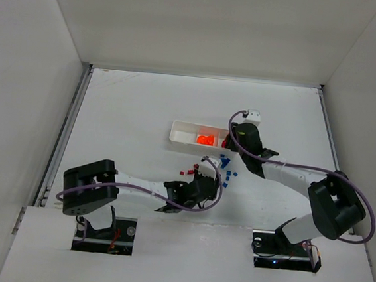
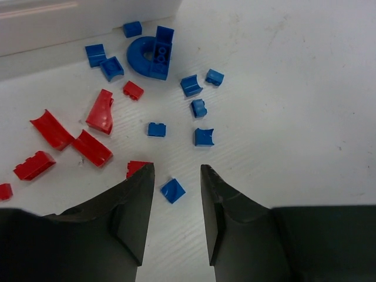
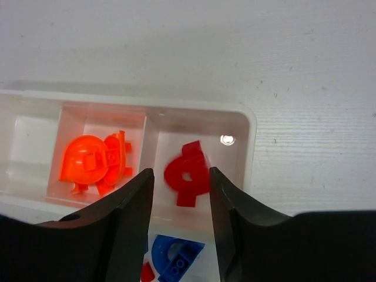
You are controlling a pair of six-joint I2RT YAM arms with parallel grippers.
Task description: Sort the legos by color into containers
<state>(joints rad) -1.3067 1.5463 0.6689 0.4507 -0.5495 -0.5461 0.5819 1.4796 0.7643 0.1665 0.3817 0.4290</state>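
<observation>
hovering over the white tray (image 3: 249, 126), my right pincer (image 3: 180, 173) stands open with nothing between its fingers. it is above the tray's end compartment on my right arm's side, where one red piece (image 3: 187, 173) lies. the tray's middle compartment holds a cluster of bright orange pieces (image 3: 94, 161).

my left pincer (image 2: 176, 170) is low over the table (image 1: 130, 122), on the near side of the tray, jaws apart and gripping nothing. a small blue square piece (image 2: 173, 191) lies on the table in the gap between its fingers, touching neither as far as i can tell.

between that pincer and the tray's near wall lie the loose legos: blue bits near the tray's red-holding end, with a blue arch piece (image 2: 150, 56) close to the wall, and red pieces (image 2: 100, 111) opposite the tray's middle.
</observation>
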